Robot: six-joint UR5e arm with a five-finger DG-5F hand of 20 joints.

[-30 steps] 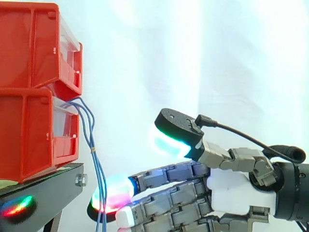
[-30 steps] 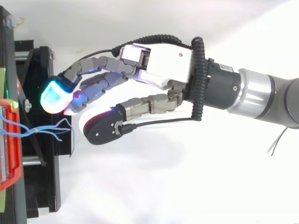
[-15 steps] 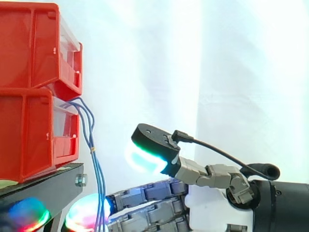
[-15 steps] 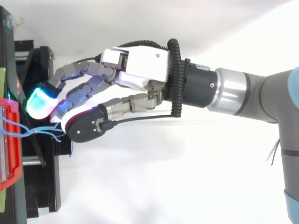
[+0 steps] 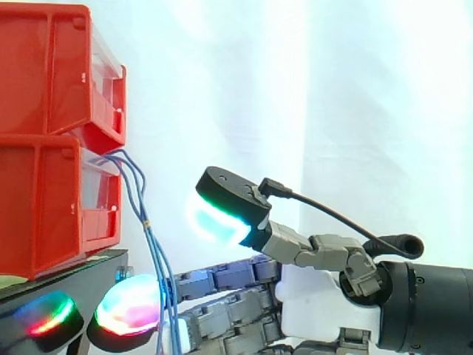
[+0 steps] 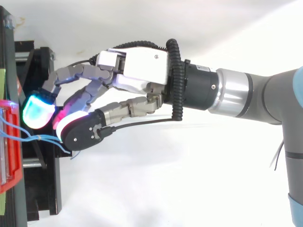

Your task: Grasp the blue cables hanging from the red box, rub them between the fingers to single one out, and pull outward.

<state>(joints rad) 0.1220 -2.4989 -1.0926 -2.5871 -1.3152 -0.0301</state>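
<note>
Hand point(image 6: 142, 66): glossy white palm housing, small dark screw on top; fingers point(image 6: 78, 75) built of grey metal links with dark gaps; fingertips point(image 6: 35, 111) thick rounded pads, one glowing cyan-green, next magenta-red; thumb point(image 5: 229, 196) capped with black oval shell, pad beneath lit green-white. Wrist point(image 6: 201, 87): black cylinder, then polished silver ring. Arm point(image 6: 265, 97): matte grey tube, pale blue cap at joint

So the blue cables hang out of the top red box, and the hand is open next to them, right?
Not the top one: the blue cables come out of the lower red box, as the side view shows. The hand is open next to them, yes.
</note>
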